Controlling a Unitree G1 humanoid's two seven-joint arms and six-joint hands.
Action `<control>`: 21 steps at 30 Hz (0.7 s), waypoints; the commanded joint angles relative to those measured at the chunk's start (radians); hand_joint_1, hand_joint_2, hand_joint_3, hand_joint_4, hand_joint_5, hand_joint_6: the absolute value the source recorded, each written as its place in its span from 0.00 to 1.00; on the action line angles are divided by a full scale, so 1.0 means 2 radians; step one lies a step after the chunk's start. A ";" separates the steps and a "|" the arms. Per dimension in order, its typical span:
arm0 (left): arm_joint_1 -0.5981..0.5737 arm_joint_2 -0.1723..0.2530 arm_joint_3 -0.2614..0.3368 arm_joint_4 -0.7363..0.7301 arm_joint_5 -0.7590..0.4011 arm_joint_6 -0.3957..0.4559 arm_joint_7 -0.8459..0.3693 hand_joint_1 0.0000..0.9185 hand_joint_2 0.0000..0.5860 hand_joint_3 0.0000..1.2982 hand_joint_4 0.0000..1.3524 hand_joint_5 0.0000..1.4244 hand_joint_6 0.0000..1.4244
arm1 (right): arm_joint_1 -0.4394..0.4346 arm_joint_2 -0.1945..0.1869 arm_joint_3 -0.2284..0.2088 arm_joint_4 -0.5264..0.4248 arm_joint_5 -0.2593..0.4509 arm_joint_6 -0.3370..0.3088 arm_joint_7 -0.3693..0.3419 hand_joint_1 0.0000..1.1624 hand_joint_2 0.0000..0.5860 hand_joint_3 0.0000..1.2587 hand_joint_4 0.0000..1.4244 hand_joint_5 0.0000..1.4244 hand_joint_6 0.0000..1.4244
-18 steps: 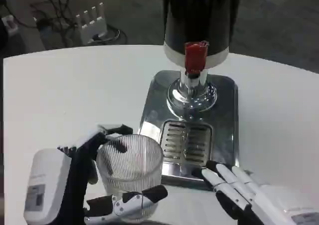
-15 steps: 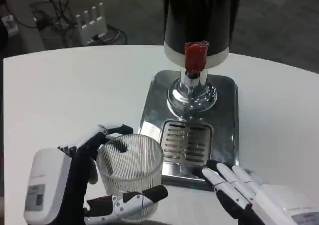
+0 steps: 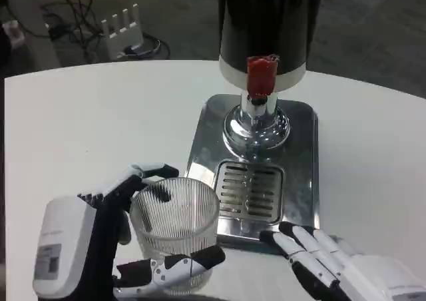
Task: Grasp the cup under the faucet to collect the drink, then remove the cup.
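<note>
Head view, so you're looking down at the white bench (image 3: 80, 121) from the robot's side. Far left at the bottom is the left hand (image 3: 116, 238), white back facing up, and its fingers (image 3: 150, 174) are wrapped round a clear ribbed cup (image 3: 174, 231). One lot curls over the far side of the rim, and another black-tipped one (image 3: 200, 258) hooks across the near side low down, so the cup's properly held. It is out past the front left corner of the steel drip tray (image 3: 303, 148), short of the slotted grate (image 3: 248, 191) rather than on it. Can't tell if the cup's base is resting on the bench or lifted a touch. Looks like nothing's in it, though the ribbing makes that hard to judge.

Moving to the middle, the drink dispenser (image 3: 269, 21) stands at the back of the tray, dark body with a white band, and the red tap (image 3: 261, 74) sticks out the front above a chrome spout (image 3: 256, 118). The cup is well short of being under that, off to the near left.

Bottom right is the right hand (image 3: 333, 264), fingers (image 3: 293, 244) stretched out flat and slightly apart, holding nothing, tips near the tray's front edge.

Past the bench, top left, some cables and a white gadget (image 3: 123, 28) lie on the floor.
</note>
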 commanded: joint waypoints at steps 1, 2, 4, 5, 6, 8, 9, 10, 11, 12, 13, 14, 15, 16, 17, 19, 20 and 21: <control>-0.025 0.010 0.015 0.033 0.000 -0.021 0.019 0.51 0.01 0.59 0.64 0.68 0.80 | 0.002 0.011 0.001 -0.007 -0.009 -0.010 -0.003 0.45 0.77 0.06 0.00 0.00 0.00; -0.031 0.012 0.017 0.044 0.004 -0.026 0.026 0.52 0.00 0.59 0.64 0.69 0.80 | -0.002 0.014 0.005 -0.007 -0.010 -0.006 0.000 0.45 0.77 0.06 0.00 0.00 0.00; -0.046 0.014 0.018 0.064 0.012 -0.030 0.036 0.52 0.00 0.59 0.64 0.69 0.81 | -0.008 0.017 0.008 -0.007 -0.013 -0.003 0.004 0.45 0.77 0.06 0.00 0.00 0.00; -0.058 0.015 0.016 0.075 0.015 -0.029 0.040 0.52 0.00 0.59 0.64 0.69 0.81 | -0.010 0.017 0.009 -0.007 -0.014 -0.002 0.005 0.46 0.77 0.06 0.00 0.00 0.00; -0.067 0.016 0.015 0.084 0.017 -0.029 0.043 0.52 0.00 0.59 0.64 0.69 0.81 | -0.011 0.016 0.008 -0.007 -0.014 0.000 0.007 0.46 0.77 0.06 0.00 0.00 0.00; -0.086 0.018 0.013 0.102 0.024 -0.027 0.050 0.52 0.00 0.59 0.64 0.69 0.81 | -0.012 0.015 0.004 -0.007 -0.012 0.003 0.008 0.46 0.77 0.07 0.00 0.00 0.00; -0.096 0.019 0.012 0.113 0.028 -0.026 0.055 0.52 0.00 0.59 0.64 0.69 0.81 | -0.011 0.014 0.001 -0.007 -0.010 0.004 0.007 0.46 0.77 0.07 0.00 0.00 0.00; -0.114 0.021 0.011 0.130 0.032 -0.023 0.060 0.52 0.00 0.59 0.64 0.69 0.82 | -0.011 0.011 -0.001 -0.007 -0.008 0.006 0.008 0.46 0.77 0.07 0.00 0.00 0.00; -0.131 0.024 0.010 0.148 0.036 -0.021 0.064 0.52 0.00 0.59 0.64 0.69 0.82 | -0.010 0.009 -0.002 -0.007 -0.007 0.008 0.008 0.46 0.77 0.07 0.00 0.00 0.00; -0.148 0.026 0.008 0.164 0.038 -0.019 0.067 0.52 0.00 0.59 0.64 0.69 0.82 | -0.009 0.007 -0.001 -0.007 -0.006 0.011 0.008 0.46 0.77 0.07 0.00 0.00 0.00; -0.159 0.027 0.006 0.176 0.040 -0.019 0.070 0.52 0.00 0.59 0.64 0.69 0.82 | -0.008 0.006 0.001 -0.007 -0.005 0.014 0.008 0.47 0.77 0.07 0.00 0.00 0.00; -0.175 0.027 0.002 0.191 0.044 -0.017 0.072 0.52 0.00 0.59 0.64 0.69 0.82 | -0.007 0.005 0.004 -0.006 -0.006 0.016 0.007 0.47 0.77 0.07 0.00 0.00 0.00; -0.191 0.027 -0.003 0.207 0.049 -0.015 0.077 0.52 0.00 0.59 0.64 0.69 0.82 | -0.007 0.003 0.006 -0.006 -0.007 0.018 0.006 0.47 0.77 0.07 0.00 0.00 0.00; -0.205 0.028 -0.009 0.221 0.057 -0.011 0.080 0.52 0.00 0.59 0.64 0.69 0.82 | -0.007 0.002 0.007 -0.006 -0.006 0.019 0.005 0.47 0.77 0.07 0.00 0.00 0.00; -0.215 0.029 -0.014 0.232 0.062 -0.009 0.085 0.52 0.00 0.59 0.64 0.69 0.82 | -0.007 0.001 0.007 -0.006 -0.005 0.022 0.004 0.47 0.77 0.07 0.00 0.00 0.00; -0.235 0.027 -0.025 0.255 0.071 -0.002 0.097 0.52 0.00 0.59 0.64 0.69 0.82 | -0.006 -0.001 0.004 -0.005 0.000 0.027 0.002 0.47 0.77 0.07 0.00 0.00 0.00; -0.246 0.025 -0.031 0.269 0.074 0.001 0.103 0.52 0.00 0.59 0.64 0.69 0.82 | -0.006 -0.003 0.002 -0.004 0.002 0.029 0.001 0.47 0.77 0.07 0.00 0.00 0.00; -0.254 0.024 -0.036 0.280 0.075 0.004 0.108 0.51 0.00 0.59 0.64 0.69 0.82 | -0.005 -0.005 0.000 -0.004 0.004 0.031 0.000 0.47 0.77 0.07 0.00 0.00 0.00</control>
